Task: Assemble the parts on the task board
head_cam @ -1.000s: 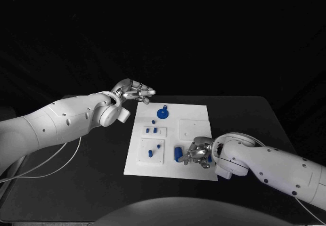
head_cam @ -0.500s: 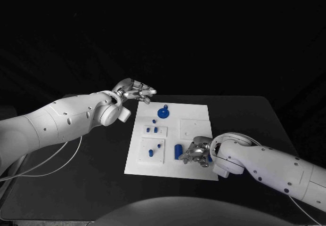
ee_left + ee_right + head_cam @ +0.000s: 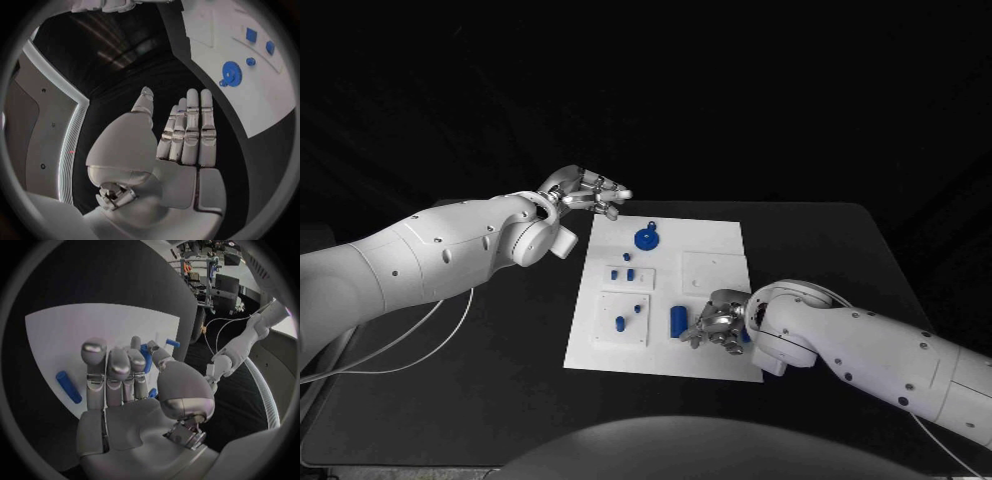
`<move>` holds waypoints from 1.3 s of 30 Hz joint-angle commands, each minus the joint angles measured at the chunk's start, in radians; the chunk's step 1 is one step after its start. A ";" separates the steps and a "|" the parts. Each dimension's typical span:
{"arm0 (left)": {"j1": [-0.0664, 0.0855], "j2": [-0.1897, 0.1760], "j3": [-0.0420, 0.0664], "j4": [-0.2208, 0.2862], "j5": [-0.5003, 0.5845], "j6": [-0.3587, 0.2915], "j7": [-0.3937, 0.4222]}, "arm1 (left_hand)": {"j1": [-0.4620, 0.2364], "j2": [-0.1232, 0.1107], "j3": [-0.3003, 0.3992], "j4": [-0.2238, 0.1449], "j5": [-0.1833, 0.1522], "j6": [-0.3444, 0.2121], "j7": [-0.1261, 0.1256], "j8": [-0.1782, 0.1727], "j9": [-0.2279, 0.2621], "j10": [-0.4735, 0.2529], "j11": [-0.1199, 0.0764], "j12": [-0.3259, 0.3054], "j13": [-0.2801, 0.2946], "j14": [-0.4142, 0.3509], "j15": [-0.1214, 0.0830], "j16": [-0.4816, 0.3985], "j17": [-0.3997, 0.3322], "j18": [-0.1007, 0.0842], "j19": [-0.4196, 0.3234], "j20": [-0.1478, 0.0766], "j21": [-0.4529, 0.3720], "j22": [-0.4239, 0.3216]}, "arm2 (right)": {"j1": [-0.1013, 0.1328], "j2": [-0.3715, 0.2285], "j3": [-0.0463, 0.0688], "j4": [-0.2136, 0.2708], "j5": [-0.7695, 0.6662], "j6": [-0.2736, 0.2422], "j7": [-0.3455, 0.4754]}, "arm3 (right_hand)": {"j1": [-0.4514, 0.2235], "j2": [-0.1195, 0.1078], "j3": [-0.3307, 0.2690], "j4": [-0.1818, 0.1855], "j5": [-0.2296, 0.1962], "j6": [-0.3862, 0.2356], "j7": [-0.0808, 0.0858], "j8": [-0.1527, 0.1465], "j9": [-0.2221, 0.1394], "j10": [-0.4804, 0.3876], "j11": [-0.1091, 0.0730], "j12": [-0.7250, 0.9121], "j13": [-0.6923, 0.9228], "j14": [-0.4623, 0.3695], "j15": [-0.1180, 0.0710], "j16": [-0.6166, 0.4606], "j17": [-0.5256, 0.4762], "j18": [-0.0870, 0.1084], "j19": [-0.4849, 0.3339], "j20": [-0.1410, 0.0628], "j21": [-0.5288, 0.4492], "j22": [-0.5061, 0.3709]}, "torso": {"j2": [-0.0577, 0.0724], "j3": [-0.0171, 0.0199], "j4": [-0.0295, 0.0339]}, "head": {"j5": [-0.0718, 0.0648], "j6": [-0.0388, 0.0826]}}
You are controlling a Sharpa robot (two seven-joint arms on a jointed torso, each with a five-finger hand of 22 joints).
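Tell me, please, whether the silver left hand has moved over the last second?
No. The left hand hovers off the far left corner of the white task board, placed the same against that corner as before.

This looks like a robotics lab or test cell. A black desk (image 3: pixel 516 330) stands against a dark, unlit backdrop, with a white task board (image 3: pixel 711 240) laid flat at its middle, carrying small blue parts (image 3: pixel 646 239). Off to the side of the desk, the right wrist view shows metal racks of equipment (image 3: pixel 203 270) with loose cables (image 3: pixel 215 322). The left wrist view shows grey panel walls (image 3: pixel 37 115) edged with a pale strip.
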 commanded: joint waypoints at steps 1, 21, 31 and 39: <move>0.000 0.000 0.001 0.000 -0.002 0.011 0.002 | -0.002 0.010 0.002 0.004 0.002 -0.002 0.007 0.001 0.001 -0.004 0.000 -0.006 0.001 0.000 0.004 0.003 0.000 -0.011 -0.003 0.002 0.006 -0.001 | -0.002 0.003 0.000 -0.008 -0.006 0.057 -0.010 | 0.026 0.006 -0.037 -0.007 -0.007 0.002 -0.008 0.000 -0.004 0.000 -0.006 0.001 0.001 0.001 -0.004 0.005 0.000 -0.017 0.055 -0.005 -0.004 0.096 | 0.000 0.0006 0.0004 | 0.001 0.000; 0.000 -0.002 0.000 -0.015 -0.004 0.008 -0.006 | 0.005 0.021 -0.001 -0.007 0.003 -0.001 0.006 0.001 0.001 -0.005 -0.001 -0.006 0.002 -0.002 0.003 0.004 0.001 -0.010 -0.004 0.002 0.009 -0.004 | -0.009 -0.003 0.000 -0.008 -0.008 0.036 0.007 | 0.085 -0.048 -0.157 0.052 -0.101 0.021 -0.008 0.001 0.025 0.006 -0.006 0.010 0.006 0.001 -0.004 0.008 0.002 -0.018 0.056 -0.005 0.003 0.097 | 0.000 0.0008 -0.0003 | 0.003 0.004; 0.000 -0.005 0.000 -0.014 -0.004 0.000 0.004 | 0.004 0.019 -0.007 -0.012 0.002 -0.001 0.007 0.001 0.001 -0.003 -0.001 -0.006 0.002 -0.002 0.003 0.005 0.001 -0.010 -0.005 0.002 0.011 -0.006 | -0.008 -0.107 0.051 0.083 -0.001 0.058 0.049 | 0.100 -0.071 -0.147 0.088 -0.101 -0.008 -0.003 0.000 0.097 0.007 -0.004 0.025 0.018 0.002 -0.004 0.010 0.005 -0.018 0.056 -0.006 0.007 0.098 | -0.001 0.0017 -0.0028 | -0.001 0.011; 0.000 -0.009 0.000 -0.012 -0.022 -0.045 0.002 | -0.062 -0.107 0.010 0.133 -0.006 0.002 0.002 0.001 0.000 0.022 -0.008 -0.007 0.000 0.017 -0.003 0.000 -0.003 -0.017 0.005 -0.008 0.019 -0.004 | 0.008 -0.185 0.128 0.087 -0.086 0.076 0.064 | 0.113 -0.037 -0.148 0.083 -0.105 -0.095 0.035 -0.002 -0.071 0.015 0.017 0.053 0.034 0.003 0.011 0.022 0.012 -0.009 0.059 0.009 0.024 0.102 | 0.000 0.0040 -0.0032 | -0.015 0.025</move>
